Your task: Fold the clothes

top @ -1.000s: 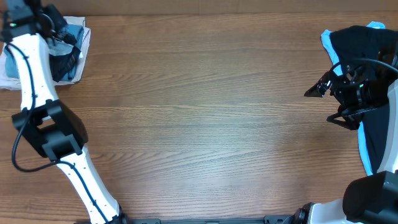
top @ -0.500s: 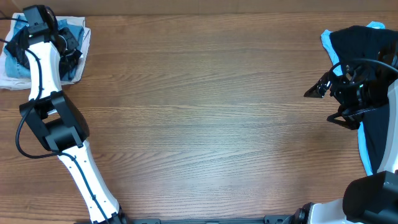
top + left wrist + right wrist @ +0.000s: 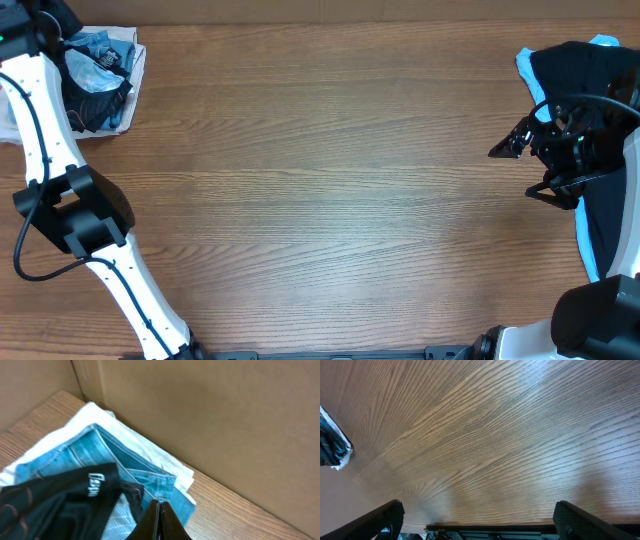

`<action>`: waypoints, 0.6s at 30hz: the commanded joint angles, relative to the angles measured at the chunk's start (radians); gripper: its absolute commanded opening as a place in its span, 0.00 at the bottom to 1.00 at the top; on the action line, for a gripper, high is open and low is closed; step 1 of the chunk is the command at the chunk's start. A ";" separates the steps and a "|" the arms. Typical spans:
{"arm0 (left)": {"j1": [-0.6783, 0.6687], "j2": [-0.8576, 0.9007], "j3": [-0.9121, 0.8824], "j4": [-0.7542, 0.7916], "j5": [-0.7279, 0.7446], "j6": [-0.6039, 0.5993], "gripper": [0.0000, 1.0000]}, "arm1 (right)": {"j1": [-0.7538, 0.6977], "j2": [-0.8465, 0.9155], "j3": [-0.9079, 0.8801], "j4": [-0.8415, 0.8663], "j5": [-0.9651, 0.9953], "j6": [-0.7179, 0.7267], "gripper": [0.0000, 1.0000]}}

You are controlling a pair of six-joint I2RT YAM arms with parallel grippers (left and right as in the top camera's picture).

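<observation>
L gripper (image 3: pixel 157 510) is pinched shut, tips together. Nothing shows btwn them, so prob no cloth held. It hangs over the pile in the table's (image 3: pixel 320 200) 11 o'clock corner, tips above the jeans' (image 3: pixel 100 455) edge. My guess: lining up for a pick.

Shirt (image 3: pixel 92 100) lies crumpled on that pile, at 8 o'clock from the tips in the wrist view. It's draped over the jeans, w/ a white cloth (image 3: pixel 125 435) under both. Not spread, and no fold begun by the look of it.

R gripper (image 3: pixel 516 170) has jaws wide and empty, at the table's 3 o'clock side, aimed in toward centre. Prob waiting to take a corner once the shirt comes to the middle.

Around:
- Dark cloth (image 3: pixel 585 70) at 2 o'clock, beneath the R arm, w/ a blue piece (image 3: pixel 525 70) under it.
- Cardboard wall (image 3: pixel 225 420) close behind the pile, at 12.

In the way:
- The jeans lie tangled under the shirt and could lift w/ it.
- The wall leaves little room to come at the pile from behind.
- The L arm itself crosses over part of the pile in the overhead view.
</observation>
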 commanded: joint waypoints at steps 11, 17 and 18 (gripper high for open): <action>0.136 0.148 -0.009 -0.017 -0.094 0.027 0.04 | 0.001 -0.033 0.026 0.003 -0.006 -0.006 1.00; 0.168 0.200 -0.015 -0.058 -0.064 0.032 0.09 | 0.001 -0.033 0.026 0.002 -0.007 -0.002 1.00; 0.169 0.200 -0.015 -0.056 -0.064 0.031 0.09 | 0.001 -0.033 0.026 0.002 -0.010 -0.002 1.00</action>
